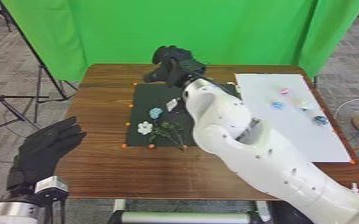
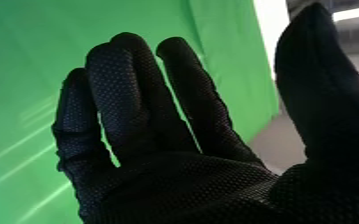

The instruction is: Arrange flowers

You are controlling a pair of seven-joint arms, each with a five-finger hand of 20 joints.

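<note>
Head view: flowers [image 1: 145, 128], one white, one blue, on black mat [image 1: 143, 97], centre of frame. Wood strip between mat and near edge of brown table [image 1: 158, 175]. White sheet [image 1: 286, 135], right; green curtain [image 1: 202, 30], top. My right hand [image 1: 177, 66], upper centre, open, thumb apart; my left hand [image 1: 47, 150], lower left, fingers straight.

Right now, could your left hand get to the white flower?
Probably yes. The left hand is beside the table, nothing seems to stand between it and the white flower, and the right arm is on the flower's other side.
</note>
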